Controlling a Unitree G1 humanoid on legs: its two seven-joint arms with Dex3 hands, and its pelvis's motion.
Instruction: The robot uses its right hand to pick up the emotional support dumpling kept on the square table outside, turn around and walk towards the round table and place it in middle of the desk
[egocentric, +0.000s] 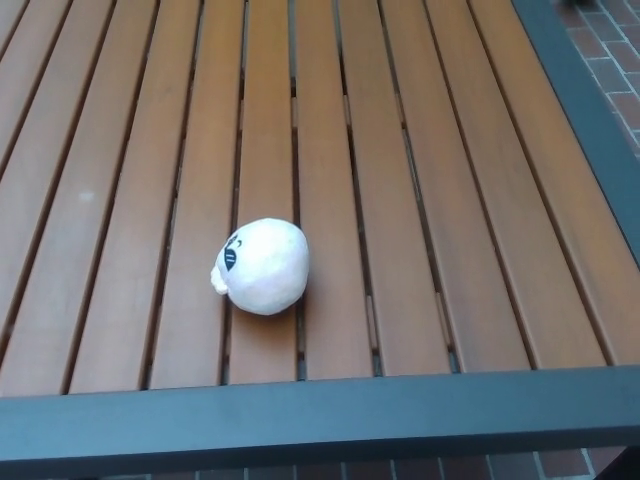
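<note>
A white plush dumpling (264, 266) with a small black face on its left side lies on its side on the wooden slatted table (420, 150). It rests near the table's front edge, a little left of centre. Neither of my hands shows in the head view.
A dark metal frame (320, 415) borders the table along the front and the right side. Red brick paving (610, 60) shows beyond the right edge and below the front edge.
</note>
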